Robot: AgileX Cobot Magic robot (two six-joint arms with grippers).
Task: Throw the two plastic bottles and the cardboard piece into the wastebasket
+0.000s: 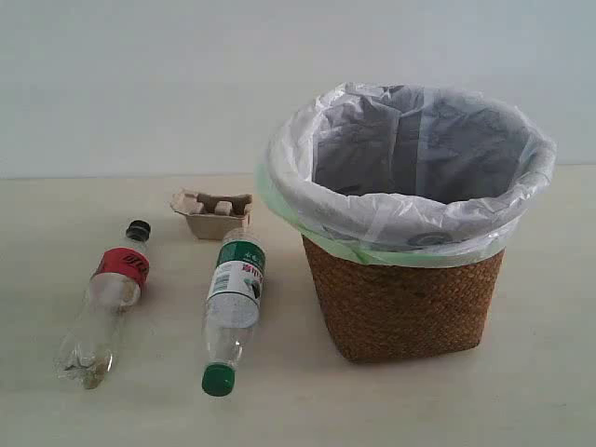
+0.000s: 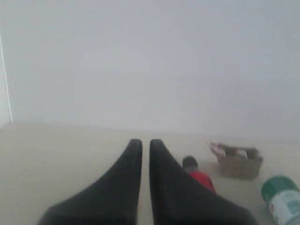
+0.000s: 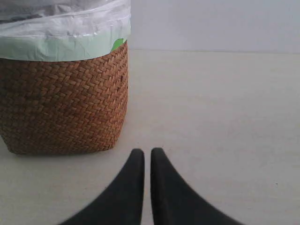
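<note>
The wicker wastebasket [image 1: 402,303] with its white, green-edged liner stands at the right of the exterior view. Left of it lie the green-capped bottle [image 1: 233,296] and the red-labelled, black-capped bottle [image 1: 104,303]. The beige cardboard piece [image 1: 212,213] sits behind them. Neither gripper shows in the exterior view. My left gripper [image 2: 146,143] is shut and empty above the table; the red-labelled bottle [image 2: 200,178], cardboard piece [image 2: 238,161] and green-labelled bottle [image 2: 284,201] lie beyond it. My right gripper [image 3: 147,152] is shut and empty, a short way from the wastebasket [image 3: 63,103].
A pale tabletop [image 1: 540,391] carries everything, with a plain white wall [image 1: 140,84] behind it. A bare stretch of table [image 3: 220,108] lies beside the wastebasket in the right wrist view.
</note>
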